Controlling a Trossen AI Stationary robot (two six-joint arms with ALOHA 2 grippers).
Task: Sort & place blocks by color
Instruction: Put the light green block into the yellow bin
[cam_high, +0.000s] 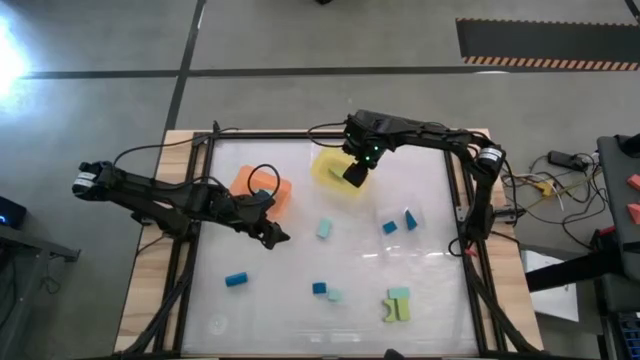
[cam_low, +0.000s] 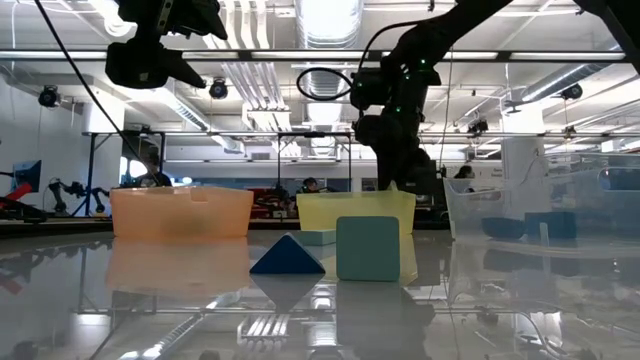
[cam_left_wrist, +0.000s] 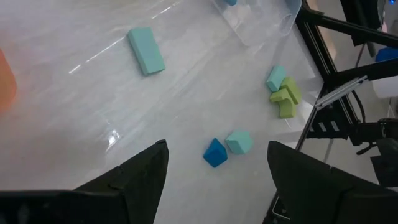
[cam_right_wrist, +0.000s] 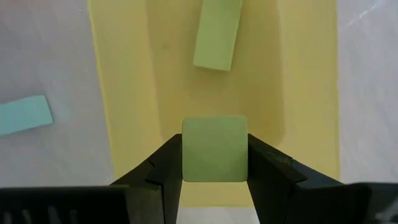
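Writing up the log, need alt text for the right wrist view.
The right gripper holds a yellow-green cube over the yellow tray, where a yellow-green bar already lies. A mint-teal block sits on the table beside the tray.

**Glossy white worktop with three trays and scattered blocks**

A shiny white worktop (cam_high: 300, 230) framed by black rails. Near the far edge sit an orange tray (cam_high: 268, 192) toward the left, a yellow tray (cam_high: 332, 172) at the middle and a clear tray (cam_high: 400, 215) toward the right. Loose on the surface: a mint bar (cam_high: 324, 229) mid-table, a blue block (cam_high: 236, 280) near the left, a blue wedge (cam_high: 319, 288) touching a mint cube (cam_high: 335, 295), and mint and yellow-green blocks (cam_high: 398, 305) clustered near the front right corner.
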